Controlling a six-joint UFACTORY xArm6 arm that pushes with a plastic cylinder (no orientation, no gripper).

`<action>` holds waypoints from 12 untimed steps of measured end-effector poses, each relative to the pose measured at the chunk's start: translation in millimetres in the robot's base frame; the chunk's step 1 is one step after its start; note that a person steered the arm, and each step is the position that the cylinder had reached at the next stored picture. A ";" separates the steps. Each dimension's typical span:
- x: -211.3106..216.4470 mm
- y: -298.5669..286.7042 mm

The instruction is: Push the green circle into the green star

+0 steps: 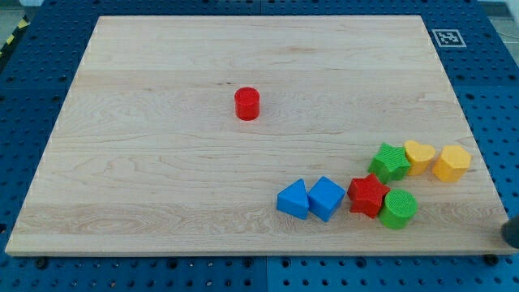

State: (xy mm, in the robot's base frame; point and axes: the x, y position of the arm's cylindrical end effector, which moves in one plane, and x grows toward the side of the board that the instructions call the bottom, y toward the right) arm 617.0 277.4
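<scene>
The green circle (398, 209) lies near the board's bottom right, touching the right side of a red star (368, 195). The green star (390, 161) lies just above it, toward the view's top, with a small gap between them. A dark shape at the view's right edge, just off the board's bottom right corner, looks like my right gripper; only part of it shows. Its tip (510, 242) is to the right of the green circle and a little lower, well apart from every block.
A yellow heart (419, 156) touches the green star's right side, with a yellow hexagon (451, 163) beside it. A blue triangle (293, 199) and a blue cube (326, 198) lie left of the red star. A red cylinder (246, 104) stands alone near the board's middle. The wooden board (162, 162) rests on a blue pegboard.
</scene>
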 end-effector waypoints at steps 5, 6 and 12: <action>1.7 -79.6; 1.6 -102.1; -46.5 -113.1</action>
